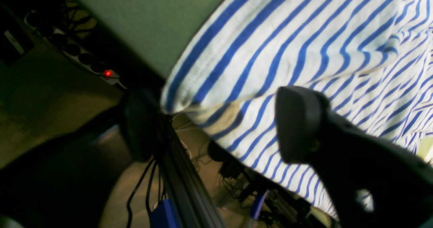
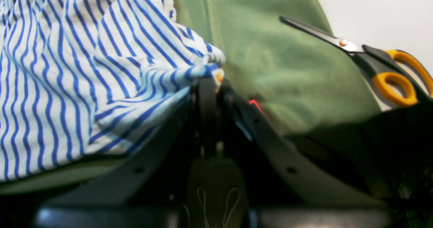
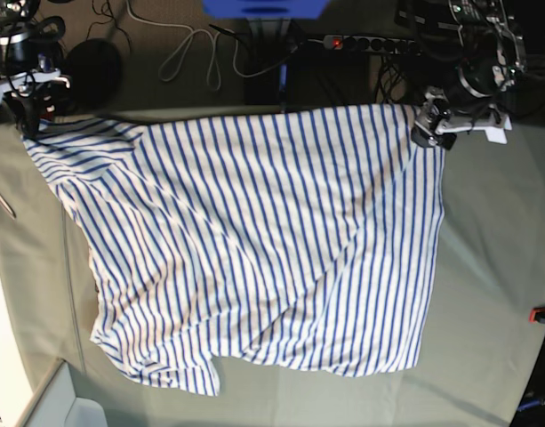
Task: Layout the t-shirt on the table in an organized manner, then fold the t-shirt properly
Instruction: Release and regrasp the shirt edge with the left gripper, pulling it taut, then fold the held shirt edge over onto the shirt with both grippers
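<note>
The white t-shirt (image 3: pixel 254 249) with blue stripes lies spread over the green table (image 3: pixel 494 267), creased diagonally, its lower left part bunched. In the base view my right gripper (image 3: pixel 28 114) sits at the shirt's far left corner. The right wrist view shows that gripper (image 2: pixel 211 77) shut on a pinched fold of the t-shirt (image 2: pixel 67 69). My left gripper (image 3: pixel 428 129) is at the shirt's far right corner. Seen from the left wrist, it (image 1: pixel 220 119) stands open, and the edge of the t-shirt (image 1: pixel 287 35) hangs over the table's rim between its dark fingers (image 1: pixel 297 123).
Orange-handled scissors (image 2: pixel 379 65) lie at the table's edge beside my right gripper. A power strip (image 3: pixel 370 42) with a red light and cables lie on the floor behind the table. A red clamp (image 3: pixel 543 313) sits on the right edge.
</note>
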You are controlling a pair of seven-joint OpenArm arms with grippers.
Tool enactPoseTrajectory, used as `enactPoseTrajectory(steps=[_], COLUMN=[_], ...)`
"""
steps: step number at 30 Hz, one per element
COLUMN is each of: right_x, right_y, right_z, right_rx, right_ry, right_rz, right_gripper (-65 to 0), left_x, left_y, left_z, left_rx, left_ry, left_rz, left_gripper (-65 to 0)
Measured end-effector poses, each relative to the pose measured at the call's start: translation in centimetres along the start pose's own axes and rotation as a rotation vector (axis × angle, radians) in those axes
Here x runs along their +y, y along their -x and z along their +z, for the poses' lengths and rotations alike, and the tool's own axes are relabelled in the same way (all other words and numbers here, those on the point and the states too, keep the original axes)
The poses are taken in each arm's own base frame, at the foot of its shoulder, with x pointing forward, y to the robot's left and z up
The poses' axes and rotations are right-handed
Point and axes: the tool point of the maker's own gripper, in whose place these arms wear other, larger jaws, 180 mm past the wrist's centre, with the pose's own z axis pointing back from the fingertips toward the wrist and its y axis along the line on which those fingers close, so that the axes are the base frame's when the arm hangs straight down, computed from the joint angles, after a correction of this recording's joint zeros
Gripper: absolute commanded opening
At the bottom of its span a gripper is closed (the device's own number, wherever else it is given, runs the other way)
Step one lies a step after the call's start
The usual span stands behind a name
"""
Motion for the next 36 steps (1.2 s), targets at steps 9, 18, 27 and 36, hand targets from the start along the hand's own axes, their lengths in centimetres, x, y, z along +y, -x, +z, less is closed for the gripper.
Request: enactPoseTrajectory(steps=[9,18,27,36], right_x=[0.1,0.0,-0.7,0.3], right_y=[-0.1,-0.2,-1.2,-3.5], right_z=[-0.2,-0.2,-0.3,-1.7], right_rx=[-0.005,-0.006,-0.026,-0.092], right_ry=[-0.001,-0.002,0.0,-0.019], right_rz=[-0.001,0.001,0.028,0.038], right_gripper=[-65.0,-65.0,-65.0,-65.0], left_x=[1.6,1.4,-1.5,-5.0], left_y=[0.9,0.4,-3.9,-6.2], left_z=[-0.9,-0.4,3.2,3.3], left_rx=[0.057,0.036,-0.123,-0.179], left_ry=[-0.03,-0.031,0.043,0.118], left_rz=[0.045,0.014,-0.04,-0.057], left_gripper=[-64.9,-64.8,-64.8,-64.8])
